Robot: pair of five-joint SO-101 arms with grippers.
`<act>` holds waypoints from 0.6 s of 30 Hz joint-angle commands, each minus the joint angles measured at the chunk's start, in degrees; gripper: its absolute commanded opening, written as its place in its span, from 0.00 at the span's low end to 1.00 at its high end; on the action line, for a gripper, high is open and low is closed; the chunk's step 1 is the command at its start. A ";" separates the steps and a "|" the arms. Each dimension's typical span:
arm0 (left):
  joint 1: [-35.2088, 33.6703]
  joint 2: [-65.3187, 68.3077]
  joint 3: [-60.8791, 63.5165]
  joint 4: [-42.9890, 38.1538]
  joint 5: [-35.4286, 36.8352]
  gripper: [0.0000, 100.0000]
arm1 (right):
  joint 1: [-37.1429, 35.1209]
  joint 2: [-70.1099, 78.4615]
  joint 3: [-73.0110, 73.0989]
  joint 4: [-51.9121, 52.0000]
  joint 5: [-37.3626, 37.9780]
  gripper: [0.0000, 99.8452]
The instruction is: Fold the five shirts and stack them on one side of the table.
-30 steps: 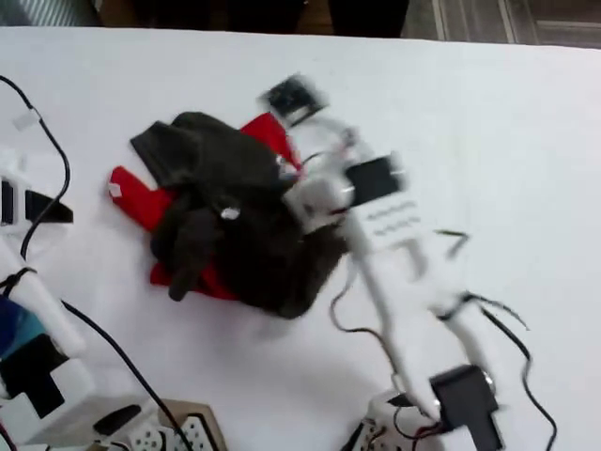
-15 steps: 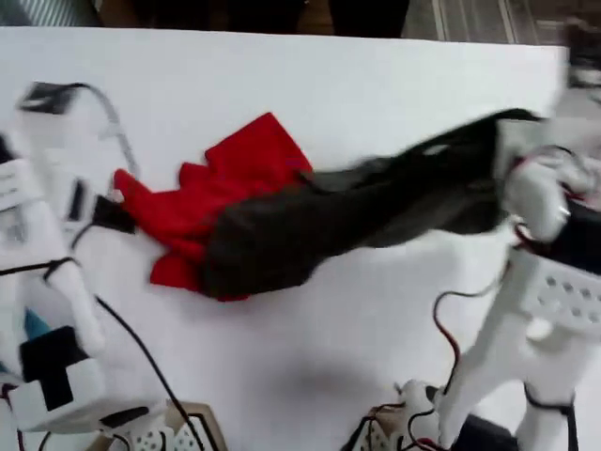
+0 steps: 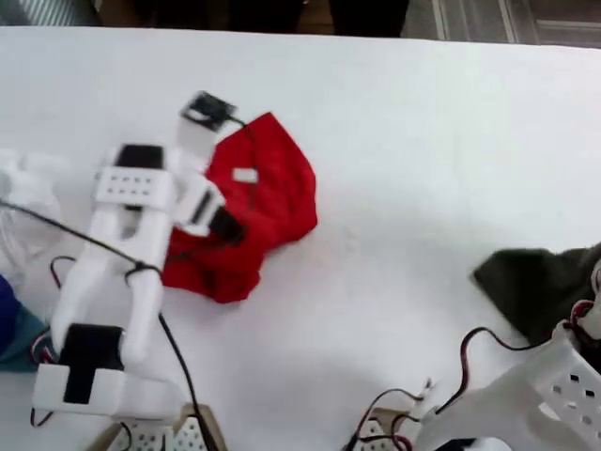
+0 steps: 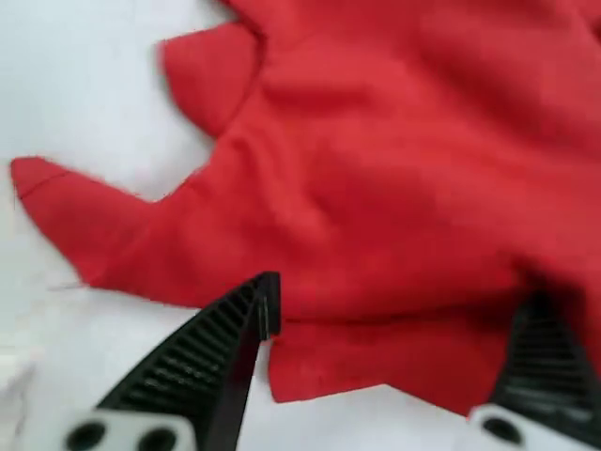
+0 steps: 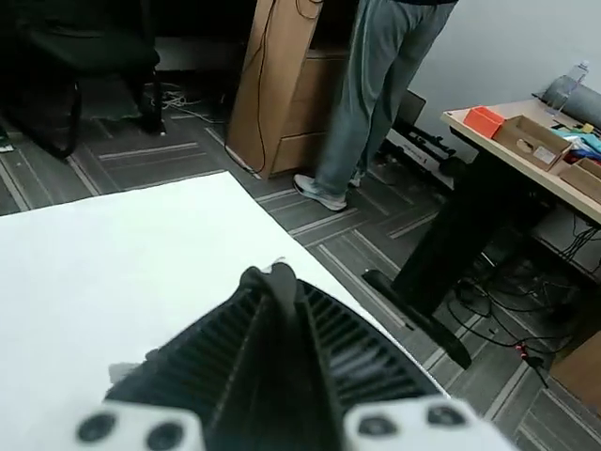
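Left gripper spread wide over crumpled red shirt; right gripper pinched on dark shirt.

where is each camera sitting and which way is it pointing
High view: fixed above the table, looking down; the left arm over the red shirt, the right arm by the dark shirt.
Left wrist view: on the left arm, looking down close at the red shirt; left gripper open over it.
Right wrist view: on the right arm, looking outward past the table's edge into the room; right gripper closed, seemingly on the dark shirt.
Shared: high and left wrist views both show the red shirt.
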 commanded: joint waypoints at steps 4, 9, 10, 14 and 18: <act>6.24 -1.76 1.27 -1.58 0.26 0.39 | -1.54 -1.80 1.41 0.40 1.32 0.02; 6.42 5.27 1.01 -1.49 -2.55 0.29 | -5.23 -1.89 1.49 3.74 1.23 0.02; 5.89 7.47 0.92 -1.49 -3.34 0.21 | -5.58 -2.07 1.49 3.74 1.05 0.02; 0.62 15.21 -0.48 -2.46 -3.69 0.06 | -5.85 -4.44 1.93 4.09 0.88 0.02; -8.18 16.97 -5.32 -1.23 -3.87 0.03 | -8.75 -6.11 3.69 4.18 0.79 0.02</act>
